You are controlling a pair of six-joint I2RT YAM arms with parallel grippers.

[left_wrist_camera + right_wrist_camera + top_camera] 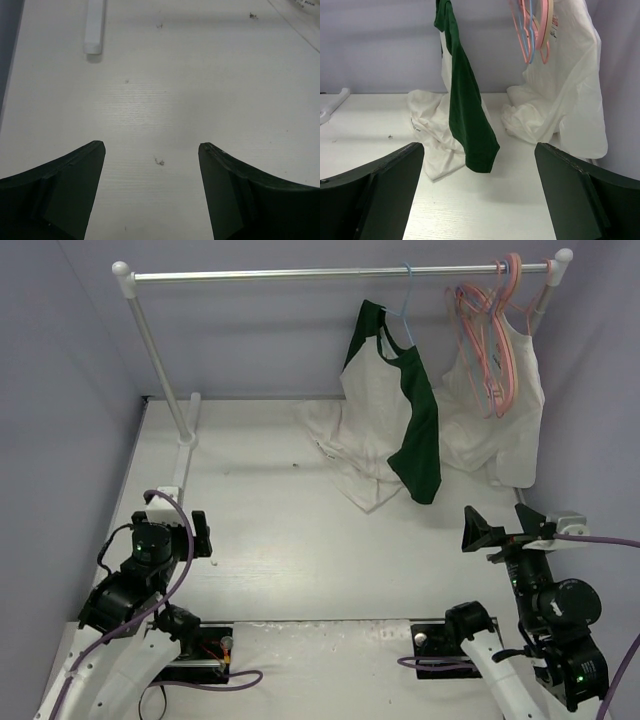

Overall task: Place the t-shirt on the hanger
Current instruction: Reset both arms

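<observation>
Left pincer (151, 146) and right pincer (479, 146) both spread wide, gripping nothing, over the white bench (300, 540).
The white t-shirt with dark green sleeves (385, 405) hangs from the thin light-blue plastic hanger (404, 308) on the metal rail (300, 274), its lower cloth crumpled on the bench, well apart from both pincers.

— What colours hang from the rail (300, 274)?
— The rail is silver. Under it, the t-shirt (370, 410) is white with dark green sleeves and small dark print, and its hanger (408, 300) is light blue.
— And beside that on the rail?
— Pink hangers (492, 350) over a plain white top (520, 440). Below the rail, the table (300, 540) is white and faintly grained.
</observation>
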